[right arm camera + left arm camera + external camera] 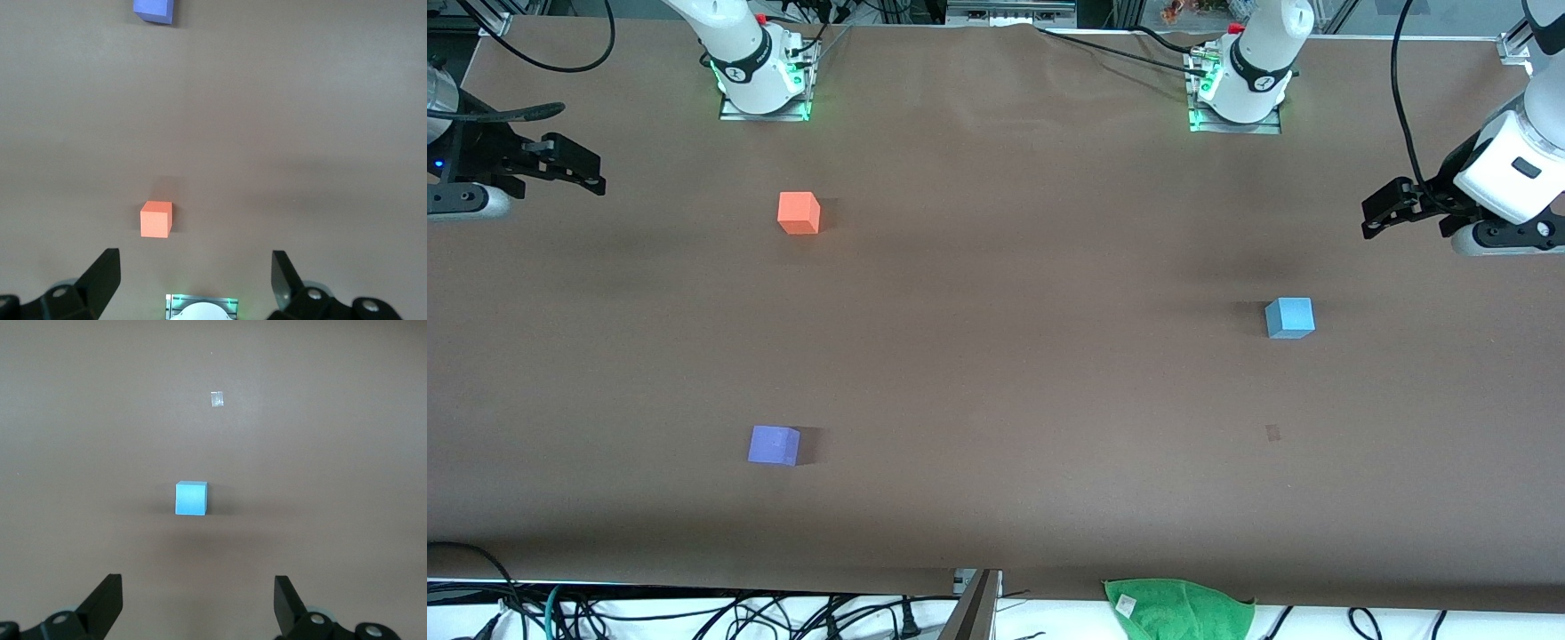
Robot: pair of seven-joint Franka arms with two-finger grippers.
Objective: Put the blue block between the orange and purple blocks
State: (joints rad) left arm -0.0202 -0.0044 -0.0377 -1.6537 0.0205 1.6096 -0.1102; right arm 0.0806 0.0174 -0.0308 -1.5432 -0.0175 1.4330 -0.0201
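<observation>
The sky-blue block sits on the brown table toward the left arm's end; it also shows in the left wrist view. The orange block sits toward the right arm's end, near the bases. The purple block sits nearer the front camera than the orange one. Both show in the right wrist view, orange and purple. My left gripper is open and empty, raised over the table's left-arm end. My right gripper is open and empty, raised over the right-arm end.
A green cloth lies at the table's front edge. A small pale mark is on the table, nearer the front camera than the blue block. The arm bases stand along the back edge.
</observation>
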